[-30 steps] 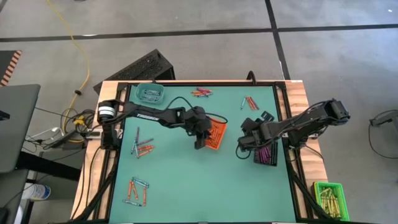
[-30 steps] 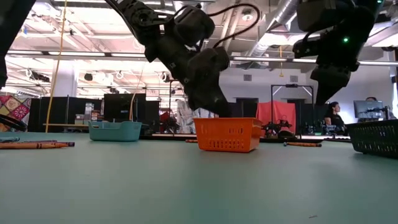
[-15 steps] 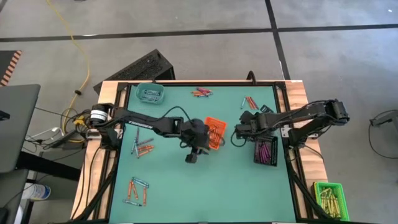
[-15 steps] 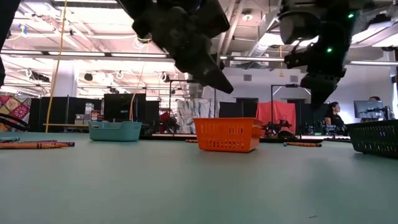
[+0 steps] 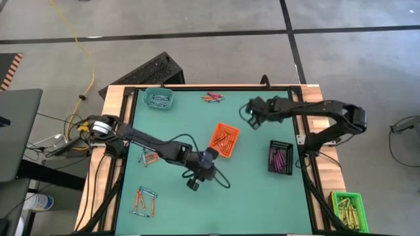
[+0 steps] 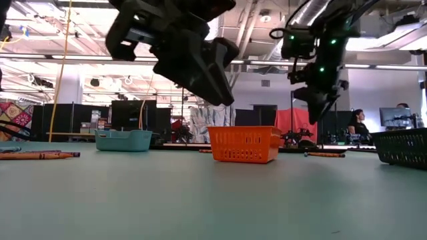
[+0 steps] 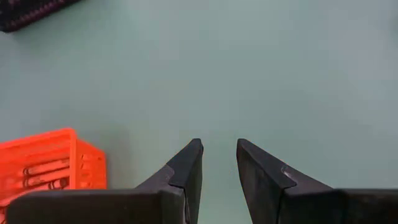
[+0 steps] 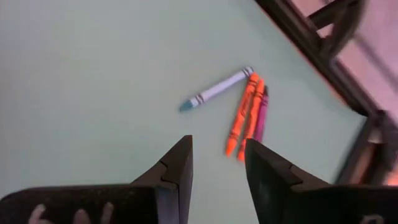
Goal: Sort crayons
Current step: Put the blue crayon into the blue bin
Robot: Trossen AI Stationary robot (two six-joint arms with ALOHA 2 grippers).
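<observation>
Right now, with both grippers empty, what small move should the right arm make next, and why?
Probably lower the right gripper onto the purple crayon: its fingers are open and empty above a loose cluster, and the black basket holding purple crayons sits nearby.

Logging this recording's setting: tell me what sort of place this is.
Probably a robotics lab or workshop hall. A wood-framed green table stands on bare grey concrete floor, a yellow cable trails across it, and the low view shows exposed ceiling ducts and a person seated at a monitor.
</observation>
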